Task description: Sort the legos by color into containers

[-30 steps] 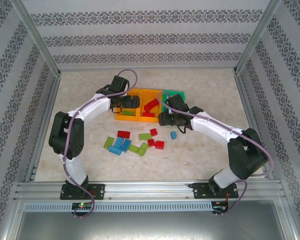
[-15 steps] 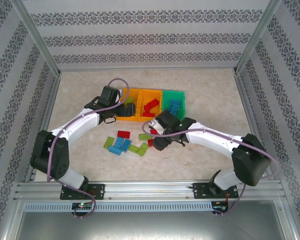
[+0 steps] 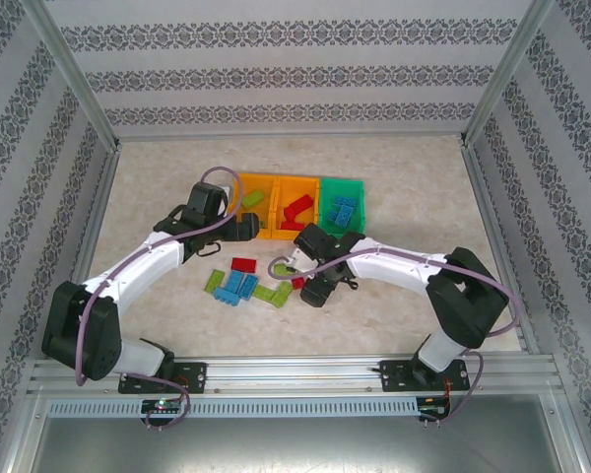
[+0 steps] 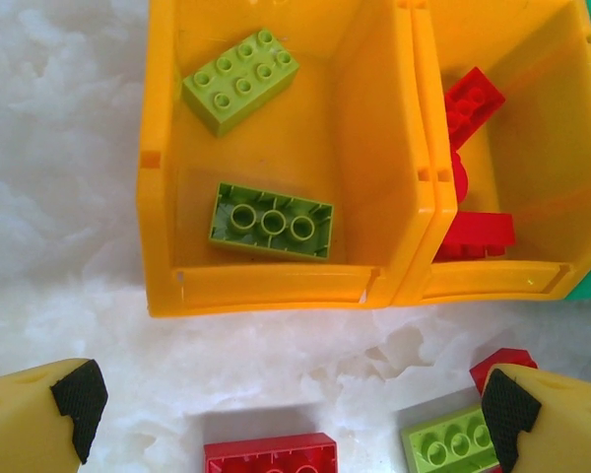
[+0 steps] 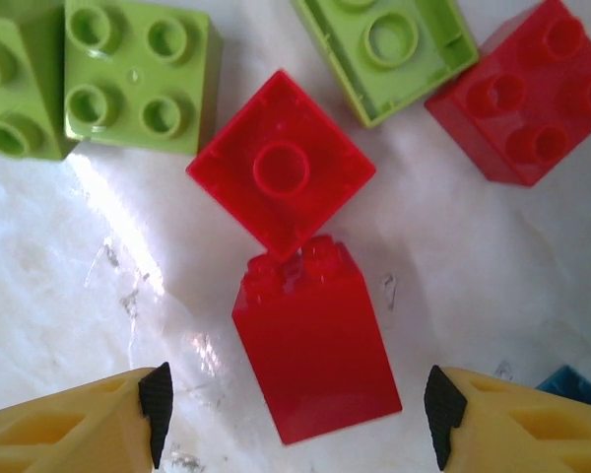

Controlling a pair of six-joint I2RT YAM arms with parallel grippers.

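Near: right hand (image 5: pixel 297 414) partly open, empty, its fingers either side of one red lego (image 5: pixel 315 365) lying on the table (image 5: pixel 59 246). Two more red and three lime lie beside it. Left hand (image 4: pixel 294 409) wide open, empty. Far: three containers (image 3: pixel 355 185) in a row. The left orange bin (image 4: pixel 266 291) holds two lime legos (image 4: pixel 272 222).

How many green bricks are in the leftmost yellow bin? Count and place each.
2. In the bin, one green brick lies studs up near the far wall; the other lies flipped by the near wall.

No legible text or labels — none
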